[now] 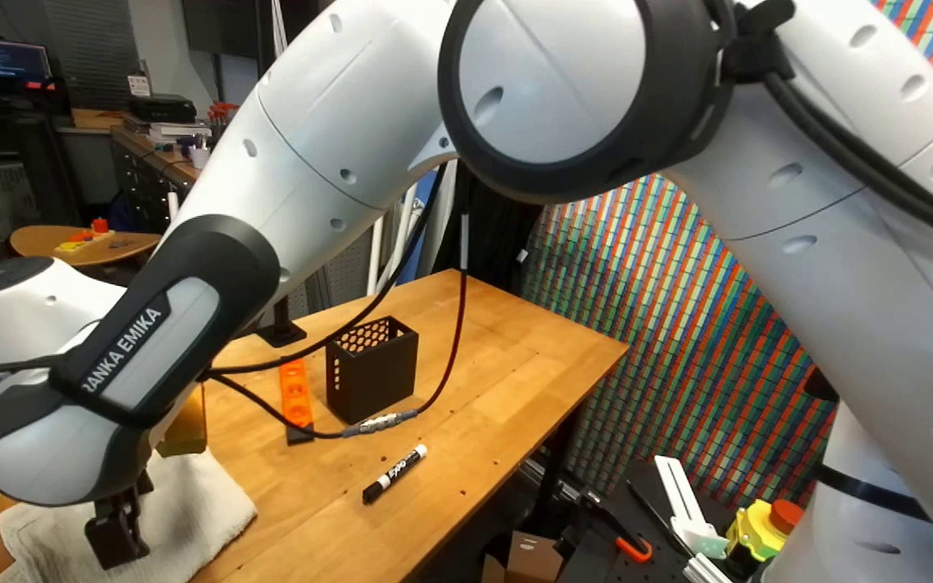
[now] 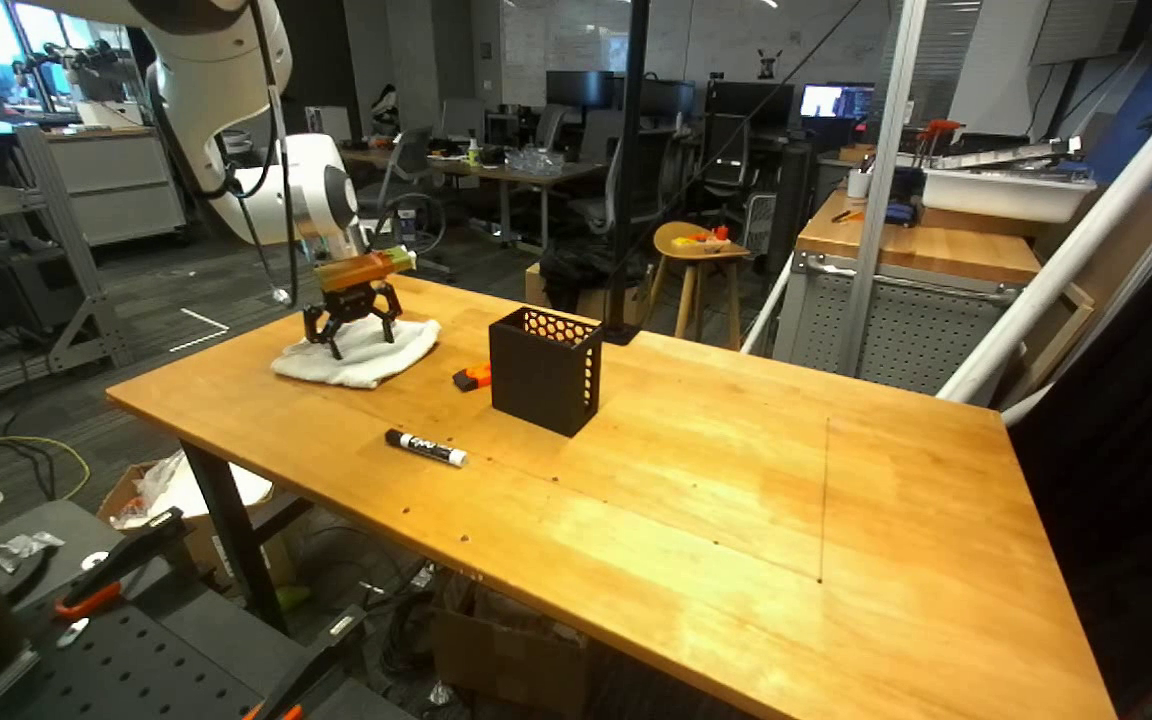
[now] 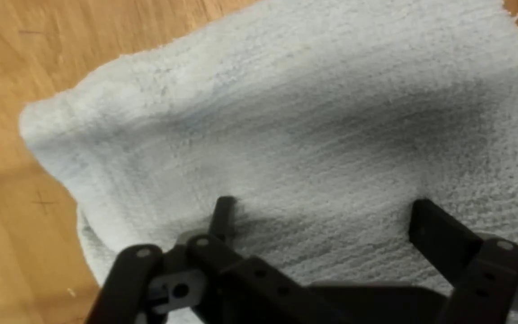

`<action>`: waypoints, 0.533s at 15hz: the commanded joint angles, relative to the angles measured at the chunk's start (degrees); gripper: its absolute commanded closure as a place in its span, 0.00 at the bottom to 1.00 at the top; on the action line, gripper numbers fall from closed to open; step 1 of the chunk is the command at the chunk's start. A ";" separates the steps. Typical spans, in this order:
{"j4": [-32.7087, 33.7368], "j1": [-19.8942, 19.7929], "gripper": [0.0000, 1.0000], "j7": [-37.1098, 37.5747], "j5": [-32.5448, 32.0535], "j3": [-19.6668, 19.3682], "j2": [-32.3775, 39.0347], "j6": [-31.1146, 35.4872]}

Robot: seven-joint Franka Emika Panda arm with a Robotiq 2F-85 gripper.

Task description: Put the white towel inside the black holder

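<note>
The white towel lies folded on the wooden table, filling most of the wrist view, and is also seen in both exterior views. My gripper points down over it, jaws spread wide, with no towel pinched up between them. The fingertips reach down to the cloth or very close to it; whether they press on it I cannot tell. In an exterior view the gripper stands above the towel's middle. The black holder, upright with an open top and perforated sides, stands apart from the towel; the holder appears in both exterior views.
A black marker lies near the holder, towards a table edge. Between towel and holder is an orange item with a black end. A cable with a metal connector hangs from the arm. A black post stands behind the holder.
</note>
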 commanded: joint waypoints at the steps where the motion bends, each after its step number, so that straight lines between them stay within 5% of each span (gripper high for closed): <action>1: 4.19 0.80 0.25 -1.99 -0.25 -0.12 3.50 -0.42; 8: -0.15 0.86 0.80 -0.90 0.14 0.51 -1.62 -0.57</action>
